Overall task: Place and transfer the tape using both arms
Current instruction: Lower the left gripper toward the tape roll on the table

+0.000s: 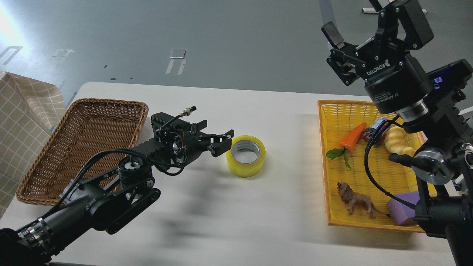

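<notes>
- Far left there's a checked cloth (22, 122), then my brown wicker basket (44, 166) sitting on the white surface (236, 221).
- My left gripper (223, 142) is low, right beside the tape (246, 155) on its left. Can't tell if it's touching, and I can't make out whether the fingers are spread or pressed together from this angle.
- The tape itself sits flat mid-surface, hole up, between the two baskets.
- Yellow basket (327, 162) on the right holds a carrot toy (351, 138), bread toy (397, 140), lion figure (356, 201) and a purple block (401, 208).
- My right gripper (364, 29) is raised above that basket, fingers spread, holding nothing.
</notes>
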Controlling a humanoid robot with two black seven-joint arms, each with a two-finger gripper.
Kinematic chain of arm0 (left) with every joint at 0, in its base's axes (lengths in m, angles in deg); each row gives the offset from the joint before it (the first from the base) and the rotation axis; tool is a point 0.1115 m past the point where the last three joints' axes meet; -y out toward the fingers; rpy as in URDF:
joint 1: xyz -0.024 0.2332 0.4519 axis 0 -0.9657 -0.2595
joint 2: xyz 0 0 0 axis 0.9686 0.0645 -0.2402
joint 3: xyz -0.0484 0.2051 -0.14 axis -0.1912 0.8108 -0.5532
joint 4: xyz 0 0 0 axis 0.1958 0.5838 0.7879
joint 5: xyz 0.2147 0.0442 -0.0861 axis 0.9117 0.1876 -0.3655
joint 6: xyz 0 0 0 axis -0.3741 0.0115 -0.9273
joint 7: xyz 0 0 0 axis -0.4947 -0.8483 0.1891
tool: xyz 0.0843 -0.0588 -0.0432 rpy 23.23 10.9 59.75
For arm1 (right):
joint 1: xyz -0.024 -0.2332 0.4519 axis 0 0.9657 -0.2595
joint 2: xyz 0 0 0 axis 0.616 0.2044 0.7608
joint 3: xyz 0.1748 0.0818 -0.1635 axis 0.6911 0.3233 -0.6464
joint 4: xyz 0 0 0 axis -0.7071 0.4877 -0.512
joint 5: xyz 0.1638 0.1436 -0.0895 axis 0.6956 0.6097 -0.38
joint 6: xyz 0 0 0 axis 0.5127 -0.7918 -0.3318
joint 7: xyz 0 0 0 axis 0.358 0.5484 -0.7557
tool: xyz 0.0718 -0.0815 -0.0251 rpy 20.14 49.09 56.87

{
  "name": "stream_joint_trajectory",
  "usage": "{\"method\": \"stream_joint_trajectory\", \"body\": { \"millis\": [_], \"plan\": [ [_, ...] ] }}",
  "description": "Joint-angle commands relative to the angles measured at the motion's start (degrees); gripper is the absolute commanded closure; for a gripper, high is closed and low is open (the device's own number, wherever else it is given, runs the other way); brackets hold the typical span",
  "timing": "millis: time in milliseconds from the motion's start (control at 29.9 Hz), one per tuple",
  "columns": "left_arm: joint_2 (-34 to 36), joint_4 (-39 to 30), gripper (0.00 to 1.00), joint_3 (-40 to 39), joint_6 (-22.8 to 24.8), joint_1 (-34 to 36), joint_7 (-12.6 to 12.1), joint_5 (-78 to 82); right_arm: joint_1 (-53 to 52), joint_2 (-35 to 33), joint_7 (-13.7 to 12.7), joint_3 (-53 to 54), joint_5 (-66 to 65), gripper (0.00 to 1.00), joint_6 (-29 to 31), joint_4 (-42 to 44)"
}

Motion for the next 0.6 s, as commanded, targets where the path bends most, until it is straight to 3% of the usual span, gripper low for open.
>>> {"method": "stream_joint_trajectory", "body": {
  "millis": [0, 201, 435, 568],
  "plan": [
    [-1.47, 1.14, 0.01, 0.43, -0.09, -0.11, -0.09, 0.00, 0.12, -0.25, 0.00, 0.88, -0.02, 0.00, -0.15, 0.10],
    [-5.33, 1.76, 0.02, 0.52, -0.09, -0.11, -0.26, 0.00, 0.12, -0.34, 0.00, 0.97, -0.02, 0.00, -0.15, 0.63],
    [-6.74, 1.58, 0.01, 0.52, 0.00, -0.37, -3.86, 0.00, 0.91, -0.34, 0.00, 1.32, -0.02, 0.00, -0.24, 0.89],
    [-6.92, 1.93, 0.02, 0.96, 0.00, -0.28, -4.66, 0.00, 1.61, -0.34, 0.00, 1.59, -0.02, 0.00, -0.33, 0.89]
  ]
}}
